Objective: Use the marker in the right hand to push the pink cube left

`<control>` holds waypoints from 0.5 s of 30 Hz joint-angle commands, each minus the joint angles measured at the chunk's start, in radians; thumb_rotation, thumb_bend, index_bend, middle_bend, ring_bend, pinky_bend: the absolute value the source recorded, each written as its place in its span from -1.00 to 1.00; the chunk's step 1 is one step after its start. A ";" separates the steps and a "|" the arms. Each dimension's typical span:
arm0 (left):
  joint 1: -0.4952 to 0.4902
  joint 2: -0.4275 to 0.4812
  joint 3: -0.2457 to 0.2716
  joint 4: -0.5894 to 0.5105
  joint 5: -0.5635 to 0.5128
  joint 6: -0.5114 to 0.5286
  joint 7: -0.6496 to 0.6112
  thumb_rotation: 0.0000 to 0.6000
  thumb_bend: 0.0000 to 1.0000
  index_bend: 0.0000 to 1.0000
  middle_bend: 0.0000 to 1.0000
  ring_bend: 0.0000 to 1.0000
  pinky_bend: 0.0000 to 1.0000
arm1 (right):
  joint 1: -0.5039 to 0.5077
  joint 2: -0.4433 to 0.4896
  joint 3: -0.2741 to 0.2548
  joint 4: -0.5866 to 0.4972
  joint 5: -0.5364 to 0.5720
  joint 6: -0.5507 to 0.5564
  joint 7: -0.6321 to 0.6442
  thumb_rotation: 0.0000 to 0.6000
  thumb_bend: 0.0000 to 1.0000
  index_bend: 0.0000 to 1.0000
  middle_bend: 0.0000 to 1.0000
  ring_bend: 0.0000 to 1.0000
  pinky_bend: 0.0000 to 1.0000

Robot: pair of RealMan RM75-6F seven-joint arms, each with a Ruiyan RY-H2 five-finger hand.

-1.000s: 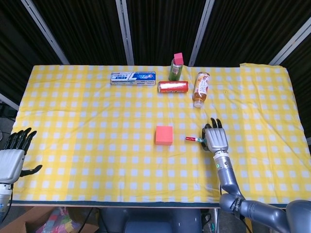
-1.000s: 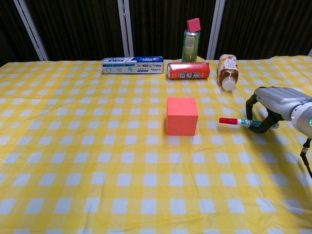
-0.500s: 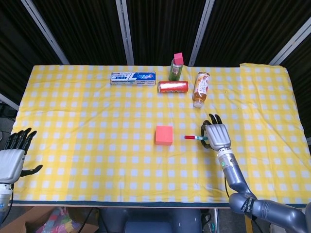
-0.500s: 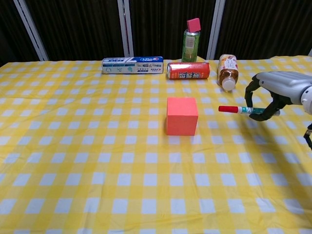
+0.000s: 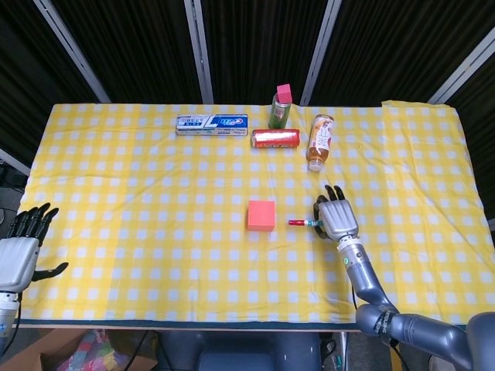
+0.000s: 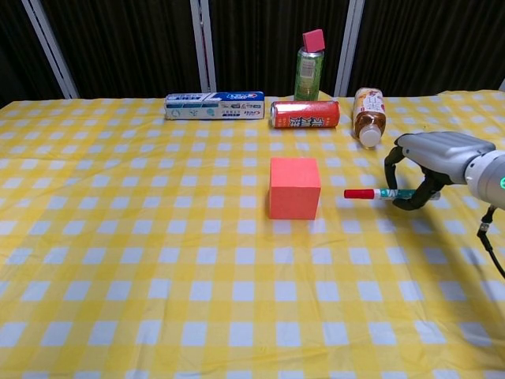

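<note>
The pink cube [image 5: 261, 215] [image 6: 294, 188] sits on the yellow checked cloth near the table's middle. To its right, my right hand [image 5: 336, 219] [image 6: 430, 162] grips a marker [image 5: 303, 222] [image 6: 374, 193] with a red cap. The marker lies level, and its red tip points left at the cube. A short gap separates the tip from the cube's right face. My left hand [image 5: 22, 251] hangs off the table's left edge with its fingers apart and holds nothing.
Along the far edge lie a toothpaste box [image 5: 211, 124] [image 6: 214, 105], a red can on its side [image 5: 275, 138] [image 6: 304, 114], a tipped drink bottle [image 5: 319, 142] [image 6: 368, 115], and an upright green can with a small pink block on top.
My right hand has moved left with the marker, after lifting a little. The red tip is now closer to the cube. The cube and my left hand have not moved.
</note>
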 commanded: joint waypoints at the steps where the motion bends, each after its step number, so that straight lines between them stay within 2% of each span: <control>1: 0.000 0.002 -0.001 0.001 -0.001 -0.001 -0.007 1.00 -1.00 -0.88 -1.00 -1.00 -0.95 | 0.008 -0.018 -0.005 0.019 0.005 -0.003 -0.010 1.00 -0.11 0.49 -0.39 -0.97 -0.88; 15: -0.002 0.008 0.001 -0.007 0.002 -0.005 -0.019 1.00 -1.00 -0.88 -1.00 -1.00 -0.95 | 0.048 -0.079 0.023 0.038 0.059 0.019 -0.086 1.00 -0.11 0.49 -0.39 -0.97 -0.88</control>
